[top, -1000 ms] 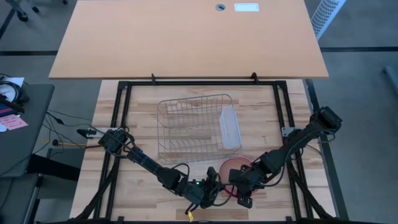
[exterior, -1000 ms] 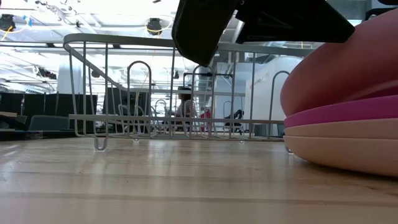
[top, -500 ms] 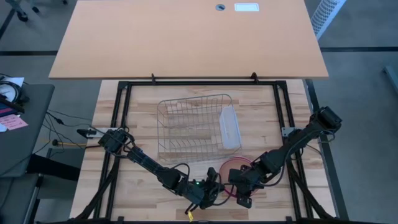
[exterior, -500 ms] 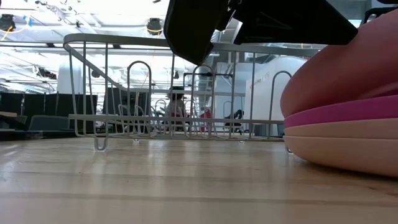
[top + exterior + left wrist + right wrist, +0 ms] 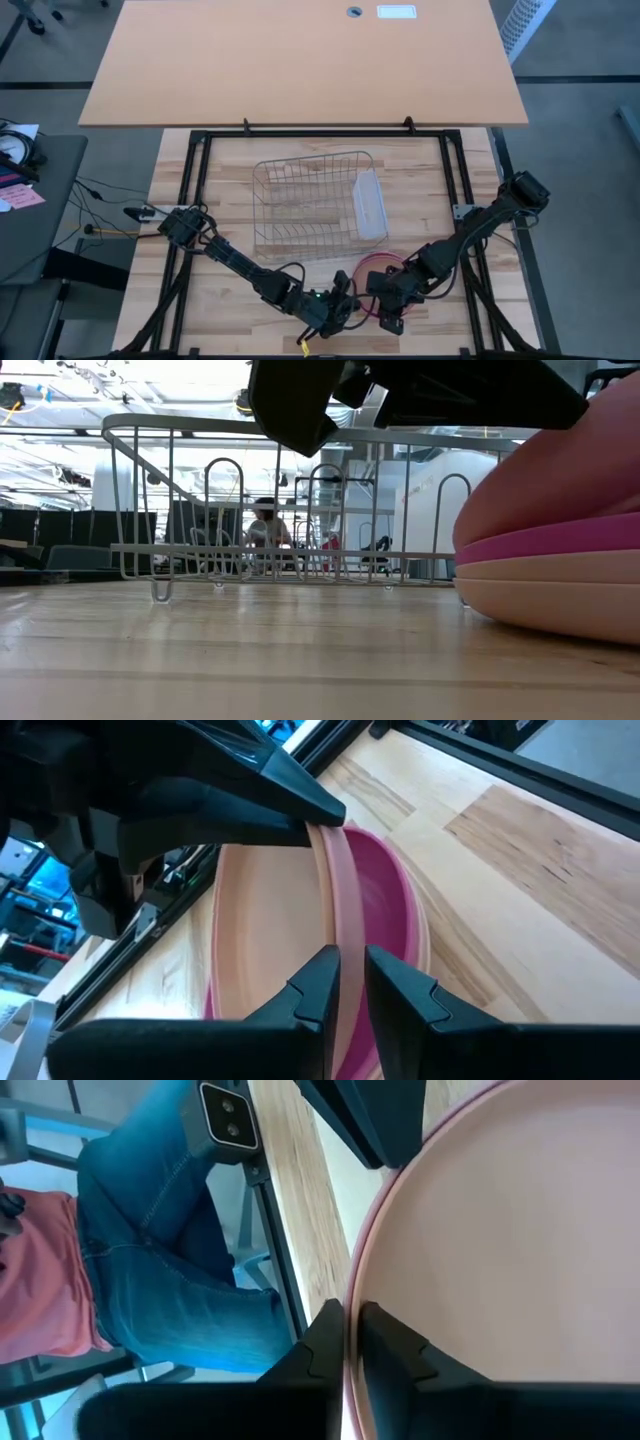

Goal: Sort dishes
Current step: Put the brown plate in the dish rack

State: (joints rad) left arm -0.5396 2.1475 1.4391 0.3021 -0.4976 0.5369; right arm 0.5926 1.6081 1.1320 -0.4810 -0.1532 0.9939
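A stack of dishes sits near the table's front edge: in the low view salmon plates lie at the bottom, with a magenta plate on them. Over it a pale pink plate stands tilted up. My left gripper and my right gripper are each shut on that plate's rim, at opposite ends of it. In the left wrist view my right gripper shows at the rim's far end. My left gripper pinches the pale pink plate's rim between its two fingers, reaching nearly level from the table's left. The plate stands tilted on edge over the magenta plate. My right gripper pinches the rim on the opposite side between its two fingers, slanting down from the right. The plate's raised side is clear of the stack; in the low view its low side meets the magenta plate.
A wire rack stands mid-table behind the stack, with a translucent tub at its right end. Black frame rails border the table. A person in jeans stands beside the table's front edge.
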